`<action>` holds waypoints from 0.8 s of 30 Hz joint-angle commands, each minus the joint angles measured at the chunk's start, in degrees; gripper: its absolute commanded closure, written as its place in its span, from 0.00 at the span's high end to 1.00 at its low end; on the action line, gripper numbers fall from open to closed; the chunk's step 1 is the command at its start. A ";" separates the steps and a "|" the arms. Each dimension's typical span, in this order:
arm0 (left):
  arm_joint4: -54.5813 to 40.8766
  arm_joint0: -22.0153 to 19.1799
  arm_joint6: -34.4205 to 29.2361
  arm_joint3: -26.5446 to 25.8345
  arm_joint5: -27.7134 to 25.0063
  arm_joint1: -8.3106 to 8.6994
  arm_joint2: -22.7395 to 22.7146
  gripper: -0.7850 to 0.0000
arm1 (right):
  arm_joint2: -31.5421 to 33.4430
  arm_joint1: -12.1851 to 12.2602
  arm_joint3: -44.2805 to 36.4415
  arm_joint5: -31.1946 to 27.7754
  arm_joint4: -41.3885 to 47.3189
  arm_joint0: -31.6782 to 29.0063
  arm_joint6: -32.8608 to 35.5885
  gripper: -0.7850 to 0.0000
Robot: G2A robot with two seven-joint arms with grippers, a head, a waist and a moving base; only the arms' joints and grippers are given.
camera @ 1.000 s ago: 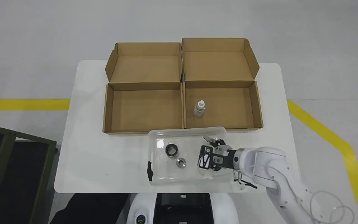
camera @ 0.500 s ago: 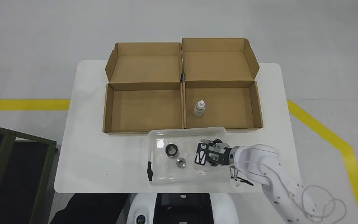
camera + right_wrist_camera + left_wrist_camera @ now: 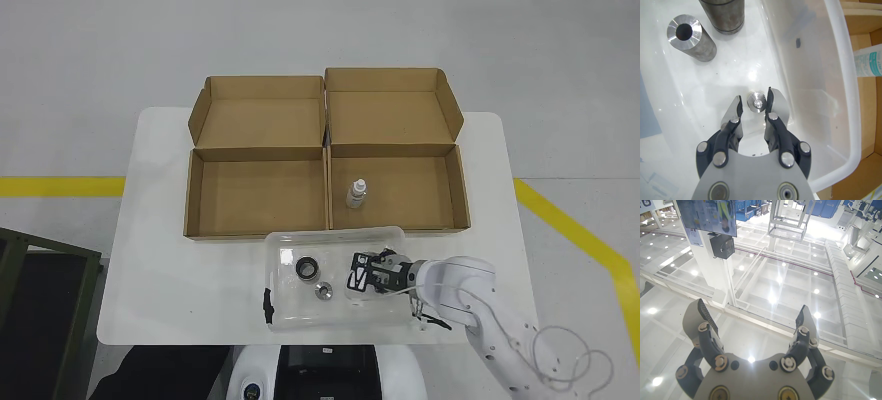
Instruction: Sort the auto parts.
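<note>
A clear plastic bin sits at the table's front and holds metal parts. My right gripper is down inside it, open, its fingers straddling a small silver stud on the bin floor. One finger looks to touch the stud; the other stands a little apart. Farther along the bin lie a silver hollow sleeve and a dark cylindrical part. My left gripper points up at the ceiling, open, holding nothing.
Two open cardboard boxes stand behind the bin, the left box bare and the right box holding a small white bottle. A black piece sits at the bin's front left edge. The bin wall runs close beside my right gripper.
My right gripper has shifted a little to the left, deeper into the bin. The parts in the bin have stayed put.
</note>
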 commanded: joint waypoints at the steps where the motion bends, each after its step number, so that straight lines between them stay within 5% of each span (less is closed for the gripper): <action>1: 0.00 0.00 0.00 0.00 0.00 0.00 0.00 1.00 | -0.07 0.03 0.02 0.01 0.09 0.03 -0.22 0.04; 16: 0.00 0.00 0.00 0.00 0.00 0.00 0.00 1.00 | 3.16 0.82 -7.03 0.19 3.65 -2.51 -5.43 0.00; 24: 0.00 0.00 0.00 0.00 0.00 0.00 0.00 1.00 | 5.66 0.86 -12.09 5.39 4.60 -5.51 -18.83 0.00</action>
